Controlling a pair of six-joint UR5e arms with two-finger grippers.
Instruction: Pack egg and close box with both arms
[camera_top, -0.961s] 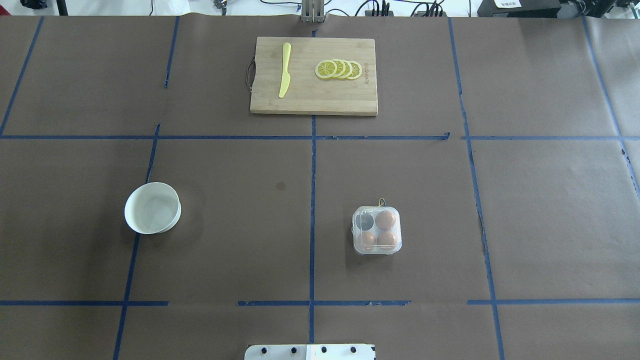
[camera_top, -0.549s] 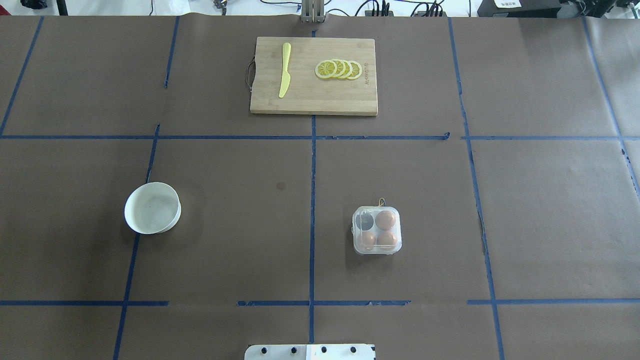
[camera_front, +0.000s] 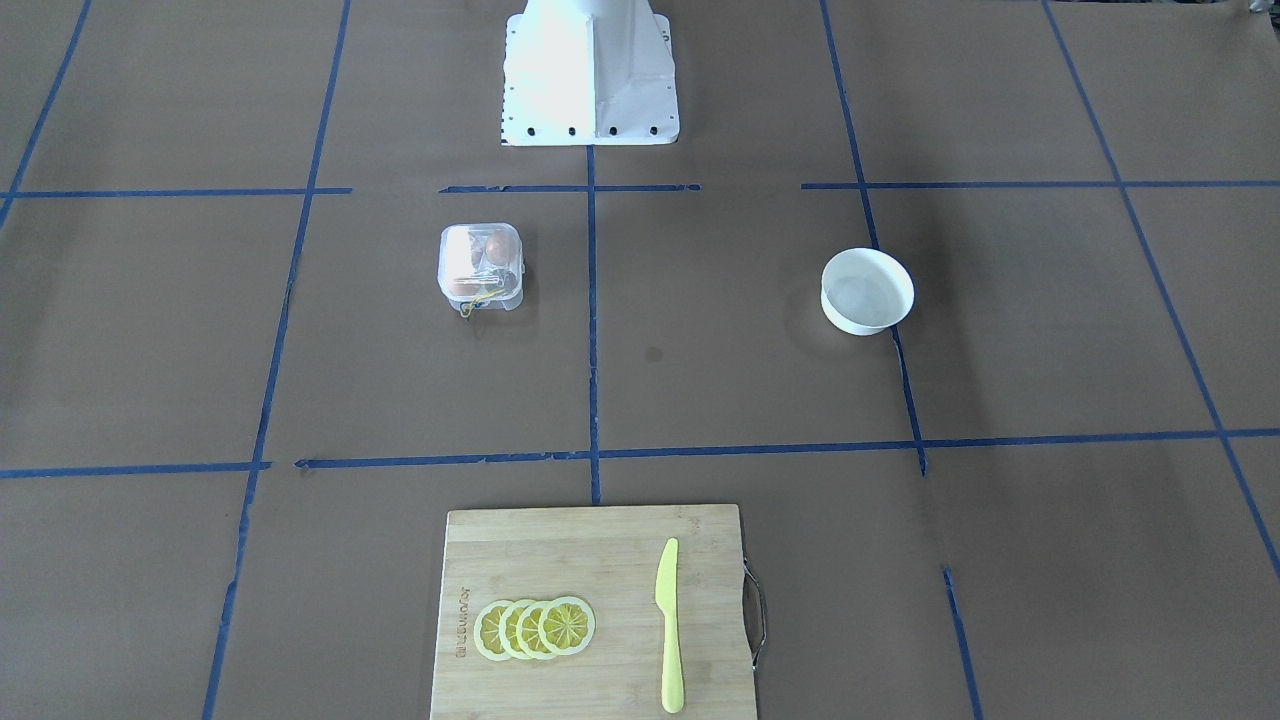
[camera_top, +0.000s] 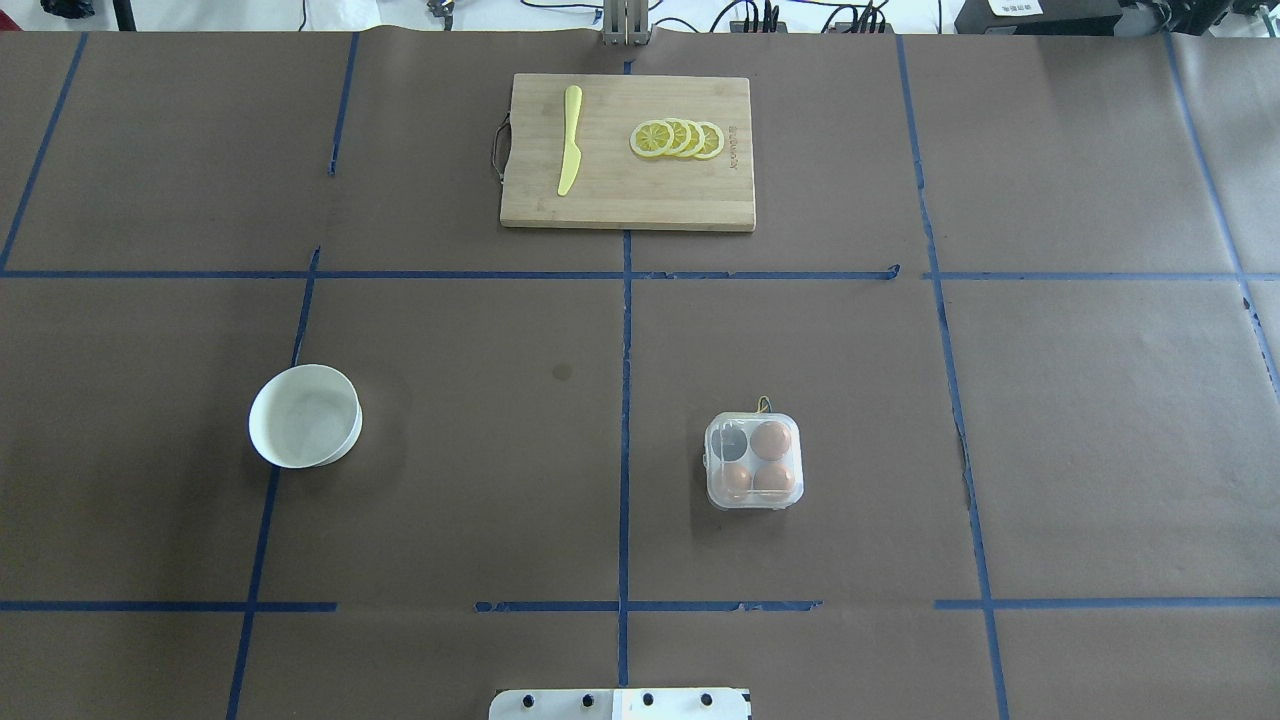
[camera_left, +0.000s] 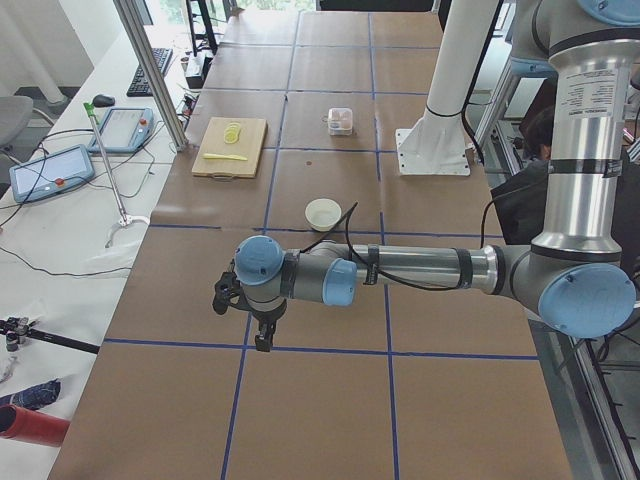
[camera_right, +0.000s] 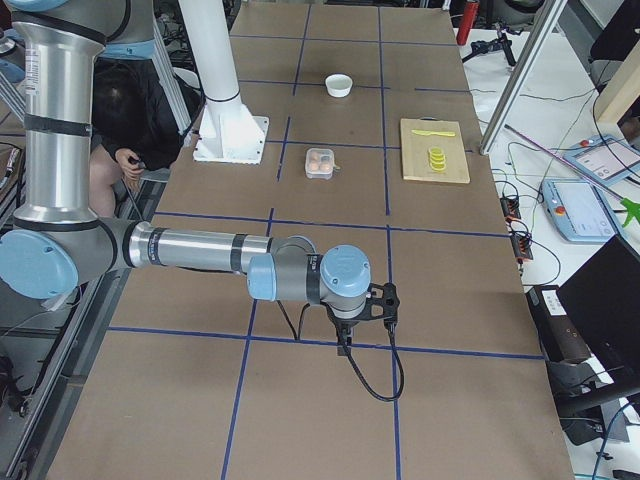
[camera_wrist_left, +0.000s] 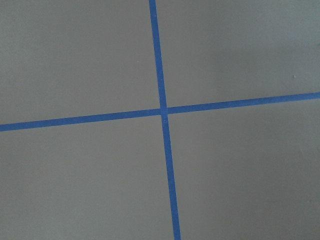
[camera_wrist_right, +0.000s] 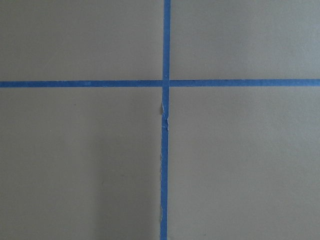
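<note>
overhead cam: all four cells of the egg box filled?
No, the box holds only three eggs, and its far-left cell shows dark and empty.

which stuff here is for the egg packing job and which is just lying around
For the job:
- box
- three eggs in it, one cell empty
- left arm
- right arm

Lying about:
- white bowl
- cutting board
- lemon slices
- yellow knife
</note>
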